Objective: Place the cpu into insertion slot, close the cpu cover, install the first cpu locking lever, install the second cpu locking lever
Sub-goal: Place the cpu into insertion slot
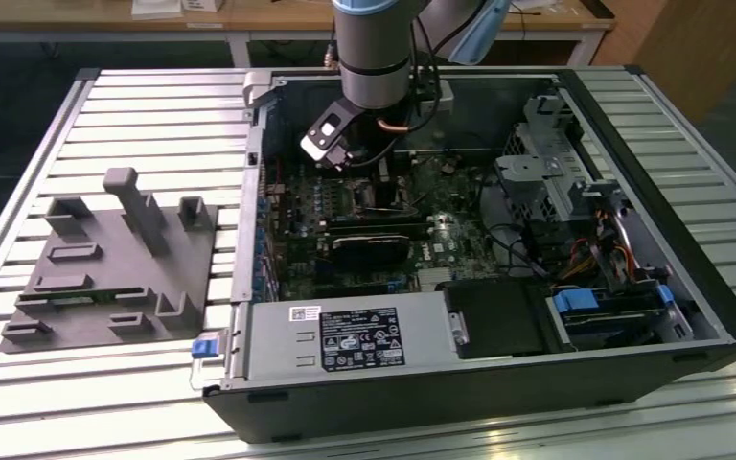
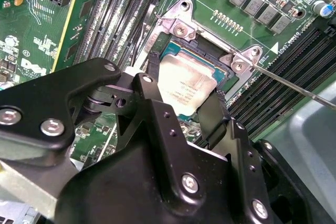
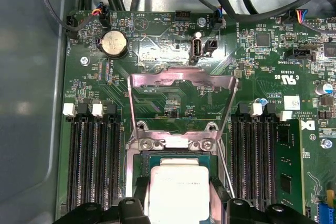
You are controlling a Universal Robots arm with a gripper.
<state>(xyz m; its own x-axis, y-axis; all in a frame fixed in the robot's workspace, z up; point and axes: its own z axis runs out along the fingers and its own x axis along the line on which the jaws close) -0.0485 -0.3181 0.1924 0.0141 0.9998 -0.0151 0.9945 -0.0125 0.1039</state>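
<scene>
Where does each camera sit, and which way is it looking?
Exterior view: off the arm, high up, looking down into the open computer case; the arm shows.
Second wrist view: on the arm, slanting past the pincer onto the cpu.
First wrist view: on the arm, facing the motherboard and open cpu cover.
Both wrist views share cpu and pincer.

PC case (image 1: 713,316) sits on the slatted table (image 1: 150,115), with a plastic rack (image 1: 112,268) just beside it on the exterior view's left. The arm (image 1: 375,57) reaches down into the case, over the motherboard (image 3: 173,103). The cpu (image 2: 186,85) is down in the socket (image 2: 178,51) with the gripper (image 2: 182,97) straddling it, fingers (image 2: 210,116) against two opposite edges. The cover (image 3: 181,81) is flipped up off the socket, hinged on the side away from the gripper. Memory slots (image 3: 94,166) run along both sides of the socket.
</scene>
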